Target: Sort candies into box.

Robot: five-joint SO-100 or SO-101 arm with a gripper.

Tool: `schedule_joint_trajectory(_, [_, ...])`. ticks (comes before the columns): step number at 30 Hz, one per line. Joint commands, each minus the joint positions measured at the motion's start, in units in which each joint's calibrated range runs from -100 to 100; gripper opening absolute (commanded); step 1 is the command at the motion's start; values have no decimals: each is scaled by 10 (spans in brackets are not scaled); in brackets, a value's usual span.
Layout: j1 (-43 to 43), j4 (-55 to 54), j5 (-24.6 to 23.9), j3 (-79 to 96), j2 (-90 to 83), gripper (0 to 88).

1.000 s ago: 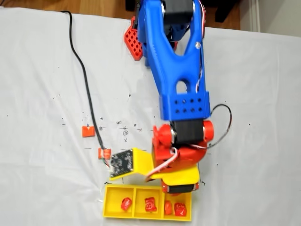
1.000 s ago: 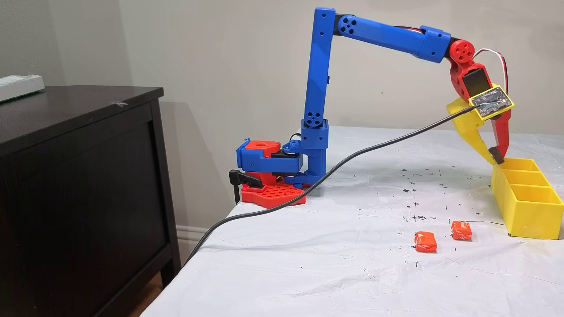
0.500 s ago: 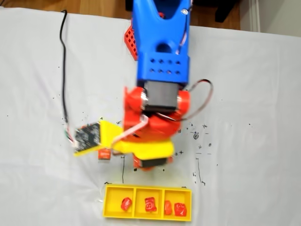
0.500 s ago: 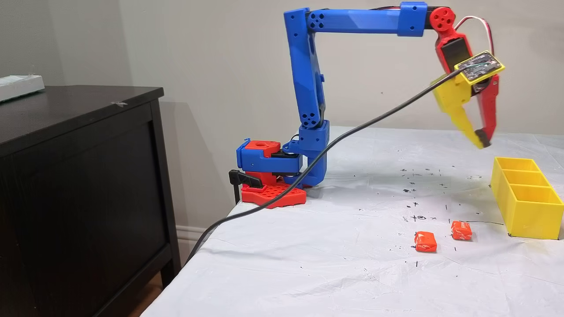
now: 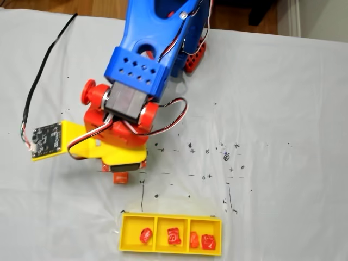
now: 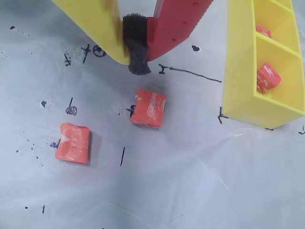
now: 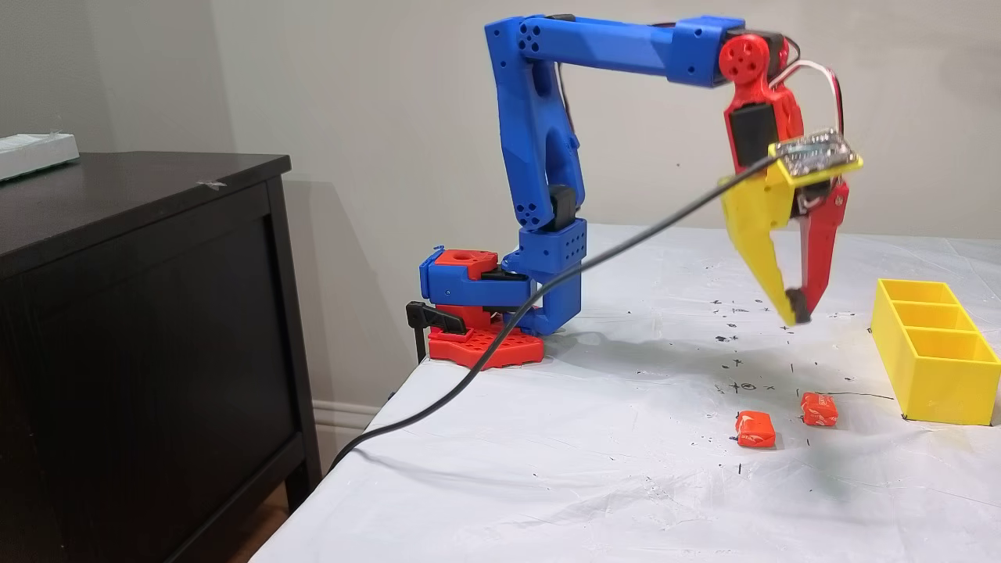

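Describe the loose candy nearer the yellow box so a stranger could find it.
In the wrist view, start at the yellow box on the right. Two orange candies lie outside it; take the candy with white lettering, just below the gripper. The plain orange candy lies farther left.

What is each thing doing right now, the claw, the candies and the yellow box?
gripper: shut, empty, above the table.
two orange candies: lying loose on the table, outside the box.
four candies: inside the box.
box: upright on the table.
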Motion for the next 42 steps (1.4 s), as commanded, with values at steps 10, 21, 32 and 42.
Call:
schedule_joint_trajectory(10, [14,4,16,-105,89,16])
schedule_joint_trajectory(21, [13,30,28,-146,133,196])
schedule_joint_trajectory(32, [8,32,32,-160,168,225])
schedule_joint_trajectory(42, [-6,11,16,-169,206,221])
